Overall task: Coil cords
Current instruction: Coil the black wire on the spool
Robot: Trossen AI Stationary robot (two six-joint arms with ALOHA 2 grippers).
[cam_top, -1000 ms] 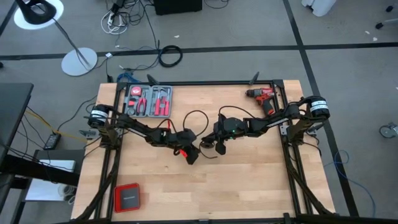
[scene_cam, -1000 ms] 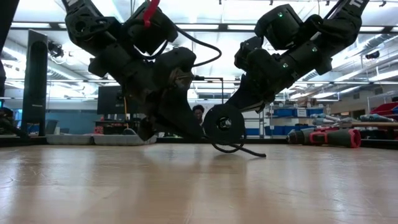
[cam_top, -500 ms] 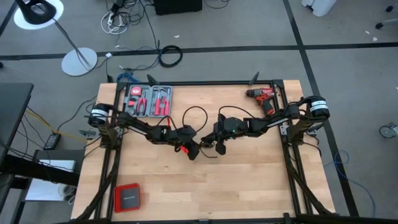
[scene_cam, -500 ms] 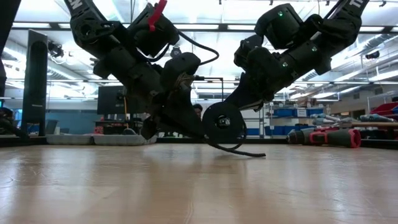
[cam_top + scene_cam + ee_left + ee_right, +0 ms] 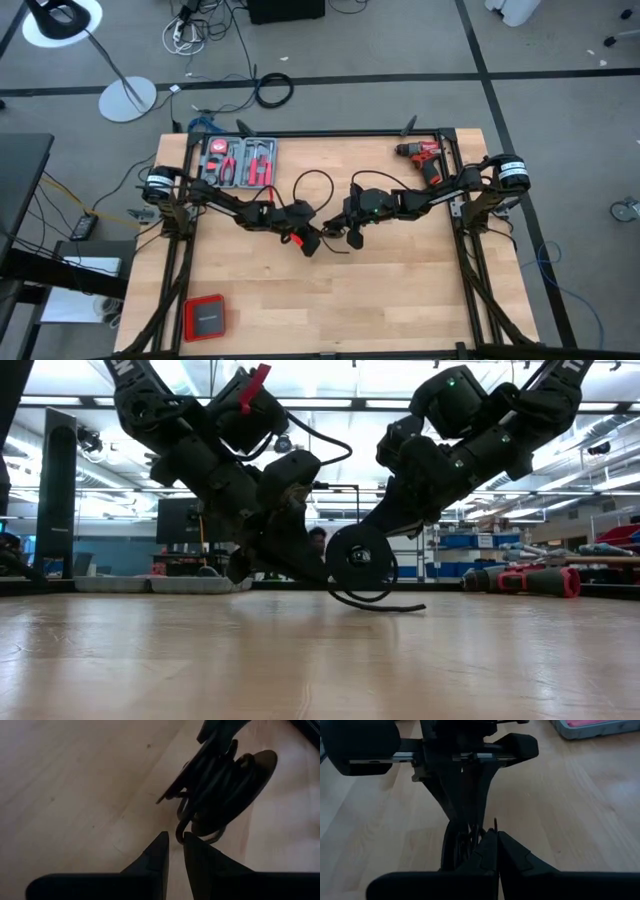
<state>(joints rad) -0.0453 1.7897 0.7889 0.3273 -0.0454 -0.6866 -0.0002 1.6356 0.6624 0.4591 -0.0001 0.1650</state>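
Observation:
The thin black cord is wound into a small coil (image 5: 360,560) at the middle of the table (image 5: 400,290), with several turns showing in the left wrist view (image 5: 220,785). A loose tail (image 5: 395,606) lies on the wood beside it. My right gripper (image 5: 496,839) comes in from the table's right, slanting down, and is shut at the top of the coil. My left gripper (image 5: 175,840) comes from the left, slanting down, and is nearly shut at a strand leaving the coil. In the high view the two grippers meet tip to tip (image 5: 322,238). My left gripper's fingers stand slightly apart, with one curved strand (image 5: 181,827) that runs off the coil against the right finger's tip. The fingers slant down from the table's left. The strand bends slack from the coil into the gap. My right gripper is shut on the coil's upper turns (image 5: 212,755), slanting down from the table's right. A short bit of cord (image 5: 495,824) sticks up past its shut fingertips. The coil hangs upright below the fingers, just over the wood, with its tail on the table.
A red drill (image 5: 425,160) lies at the far right, and a grey tray of red-handled pliers (image 5: 238,163) sits at the far left. A red and black box (image 5: 205,318) rests at the near left corner. Bare wood lies in front of the grippers.
My left gripper has edged a little toward the right gripper and the coil, still at its strand. The slack loop under the coil has sagged lower toward the table. My right gripper and the coil have stayed where they were.

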